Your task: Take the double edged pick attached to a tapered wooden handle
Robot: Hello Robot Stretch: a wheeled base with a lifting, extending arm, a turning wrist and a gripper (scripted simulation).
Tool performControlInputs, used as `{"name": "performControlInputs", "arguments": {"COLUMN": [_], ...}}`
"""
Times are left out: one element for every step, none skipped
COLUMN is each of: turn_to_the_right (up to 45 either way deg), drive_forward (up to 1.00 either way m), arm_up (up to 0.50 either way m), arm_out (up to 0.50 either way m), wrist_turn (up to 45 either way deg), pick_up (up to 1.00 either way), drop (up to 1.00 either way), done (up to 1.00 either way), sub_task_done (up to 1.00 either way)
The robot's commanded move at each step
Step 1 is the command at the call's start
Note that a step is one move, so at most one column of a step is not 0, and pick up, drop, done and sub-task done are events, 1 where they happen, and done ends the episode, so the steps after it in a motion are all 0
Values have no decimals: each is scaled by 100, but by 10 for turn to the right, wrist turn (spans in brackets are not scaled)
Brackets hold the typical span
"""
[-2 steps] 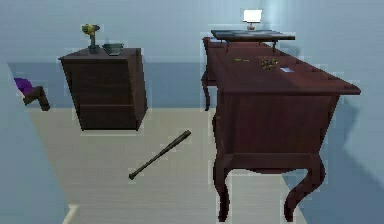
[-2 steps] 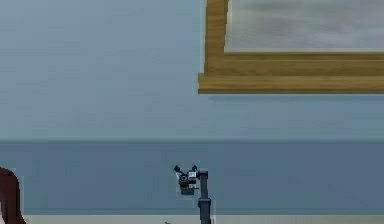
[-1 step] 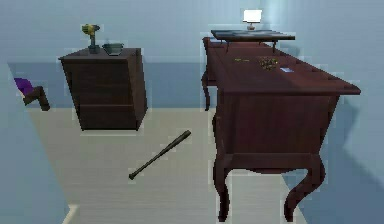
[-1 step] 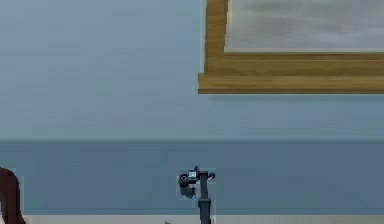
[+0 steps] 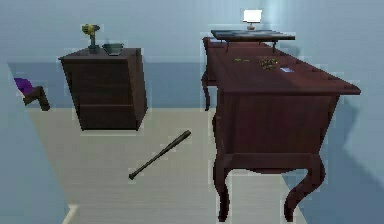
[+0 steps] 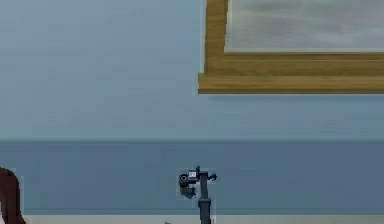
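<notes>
One candidate only, and it fails inspection: a baseball bat (image 5: 160, 155) lies slantwise on the floor (image 5: 70, 170) between the dresser (image 5: 105, 90) and the dark wooden surface (image 5: 305, 88) on curved legs. Its shaft tapers like a handle, but it bears no double-pointed head, so it is judged not to be the pick. Where the pick lies cannot be told; the likeliest place is the brownish clutter (image 5: 268, 65) toward the far part of that surface, too small to name. A second surface (image 5: 255, 38) behind carries a lit white object (image 5: 252, 16), and the dresser top holds a small yellowish power drill (image 5: 92, 34). In the arm side view the arm (image 6: 206, 208) rises a short way and the fingers (image 6: 187, 181) stand before bare blue wall (image 6: 100, 100), below a framed window (image 6: 290, 45); they carry nothing, and how they are set cannot be told. Judgement: the arm sits short because nothing on that side is within reach, and the robot stands back from the furniture to survey it. The task is at the searching step. The bat lies across the approach to the surface's near side and could foul the wheels.
</notes>
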Motion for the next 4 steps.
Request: {"name": "performControlInputs", "arguments": {"turn_to_the_right": [0, 0, 0, 0], "drive_forward": [0, 0, 0, 0], "arm_up": [0, -50, 0, 10], "arm_out": [-18, 0, 0, 0], "wrist_turn": [0, 0, 0, 0], "pick_up": [0, 0, 100, 0], "drop": [0, 0, 0, 0], "done": [0, 0, 0, 0], "sub_task_done": [0, 0, 0, 0]}}
